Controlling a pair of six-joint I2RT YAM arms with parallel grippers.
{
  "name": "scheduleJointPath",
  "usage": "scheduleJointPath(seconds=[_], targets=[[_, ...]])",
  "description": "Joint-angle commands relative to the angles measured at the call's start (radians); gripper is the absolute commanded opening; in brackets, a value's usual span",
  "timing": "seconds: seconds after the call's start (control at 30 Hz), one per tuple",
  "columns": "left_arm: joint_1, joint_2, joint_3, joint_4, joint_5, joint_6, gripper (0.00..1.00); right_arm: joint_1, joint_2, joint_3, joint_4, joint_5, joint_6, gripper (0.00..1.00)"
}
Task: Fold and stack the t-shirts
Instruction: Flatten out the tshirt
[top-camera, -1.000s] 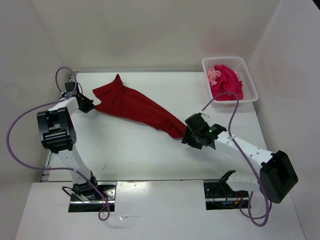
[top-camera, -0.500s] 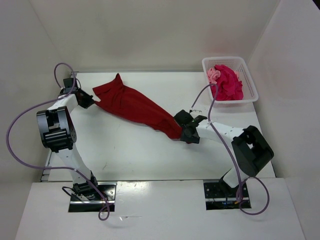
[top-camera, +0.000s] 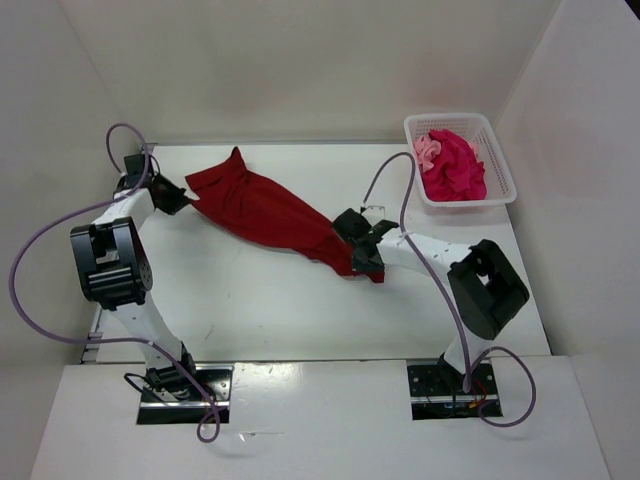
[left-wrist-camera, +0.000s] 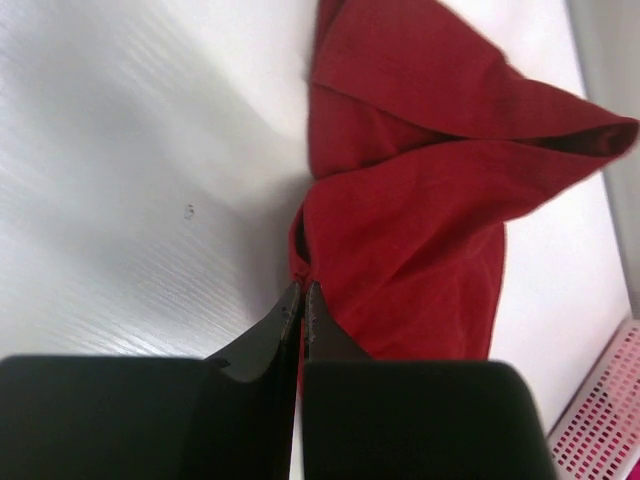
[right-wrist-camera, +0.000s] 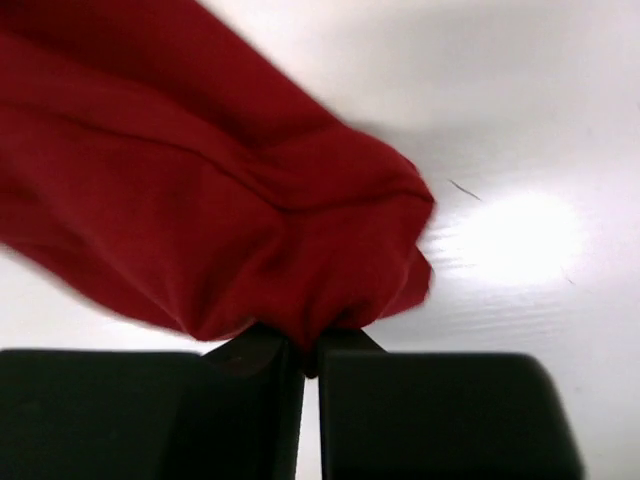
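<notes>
Top external: left claw (left-wrist-camera: 302, 296), right claw (right-wrist-camera: 309, 352) clench dark red t-shirt (top-camera: 265, 210), tips hidden.

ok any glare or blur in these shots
Right wrist: a bright glare patch on the table, and the dark red shirt looks soft up close. Left wrist: streaky sheen on the table, left gripper blurred. Top external: even light, sharp, faint shadows.

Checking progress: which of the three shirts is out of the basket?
The dark red shirt: it lies stretched across the table, while the magenta shirt and salmon shirt sit bunched in the basket.
</notes>
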Motion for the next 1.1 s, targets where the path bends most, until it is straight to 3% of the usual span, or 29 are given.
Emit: scheduleJointPath(seconds=[0.0, 0.13, 0.23, 0.3, 0.4, 0.43, 0.53, 0.7, 0.77, 0.8, 0.87, 0.97, 1.07], targets=[[-0.015, -0.081, 0.001, 0.013, 0.002, -0.008, 0.0, 0.006, -0.072, 0.13, 0.034, -0.014, -0.054, 0.06], [-0.015, -0.127, 0.044, -0.03, -0.028, 0.021, 0.0, 0.006, -0.222, 0.315, 0.009, -0.332, -0.074, 0.04], [-0.004, -0.136, 0.087, -0.062, -0.042, 0.03, 0.0, -0.036, -0.31, 0.334, 0.033, -0.62, -0.029, 0.03], [0.011, -0.136, 0.127, -0.076, -0.042, 0.03, 0.0, -0.078, -0.394, 0.256, 0.09, -0.811, 0.015, 0.03], [0.022, -0.122, 0.197, -0.116, -0.064, 0.053, 0.0, -0.217, -0.498, -0.038, 0.193, -0.951, 0.076, 0.01], [0.022, -0.11, 0.214, -0.116, -0.064, 0.053, 0.0, -0.289, -0.514, -0.197, 0.21, -0.952, 0.085, 0.01], [0.022, -0.082, 0.256, -0.137, -0.064, 0.064, 0.0, -0.331, -0.525, -0.337, 0.152, -0.785, 0.061, 0.01], [0.022, -0.061, 0.256, -0.137, -0.046, 0.064, 0.0, -0.331, -0.514, -0.35, 0.113, -0.645, 0.099, 0.09], [0.022, -0.061, 0.234, -0.116, -0.036, 0.064, 0.0, -0.331, -0.5, -0.35, 0.113, -0.589, 0.113, 0.19], [0.022, -0.061, 0.234, -0.116, -0.036, 0.064, 0.0, -0.331, -0.5, -0.35, 0.113, -0.579, 0.124, 0.33], [0.022, -0.061, 0.211, -0.116, -0.036, 0.064, 0.0, -0.331, -0.523, -0.35, 0.104, -0.558, 0.133, 0.44], [0.004, -0.039, 0.223, -0.107, -0.036, 0.064, 0.0, -0.292, -0.546, -0.35, 0.075, -0.506, 0.142, 0.5], [-0.021, -0.016, 0.265, -0.125, -0.036, 0.064, 0.0, -0.167, -0.555, -0.324, 0.023, -0.419, 0.186, 0.54]])
